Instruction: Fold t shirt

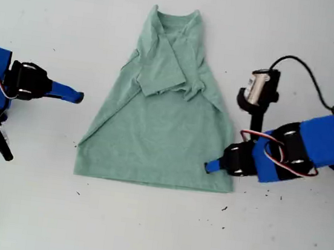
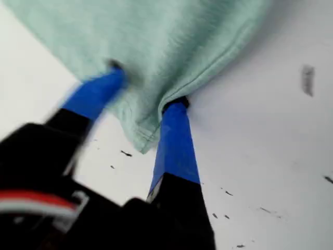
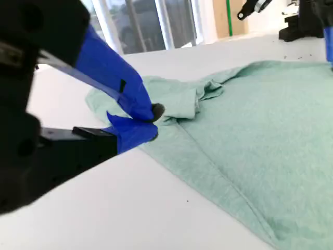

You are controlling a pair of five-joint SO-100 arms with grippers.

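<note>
- saw the t shirt [image 1: 161,124] spread flat on the white bench [image 1: 23,205], about midway between the bench edges at the exterior view's left and right.
- noted its collar [image 1: 177,19] toward the bench edge at the exterior view's top, hem toward the edge at that view's bottom.
- found both short sleeves [image 1: 167,76] folded in over the chest, crossing just below the collar.
- placed my first hand [image 1: 211,166] at the hem corner nearer the bench edge at the exterior view's right.
- in the first wrist view, saw my first hand [image 2: 145,88] with jaws apart, one blue finger on top of the cloth [image 2: 171,36], the other at the side seam, the corner puckered between them.
- placed my second hand [image 1: 79,96] on bare bench off the shirt's other side, near but not touching it.
- in the second wrist view, saw my second hand [image 3: 151,122] with jaws closed tip to tip, gripping nothing, the shirt [image 3: 260,120] beyond.
</note>
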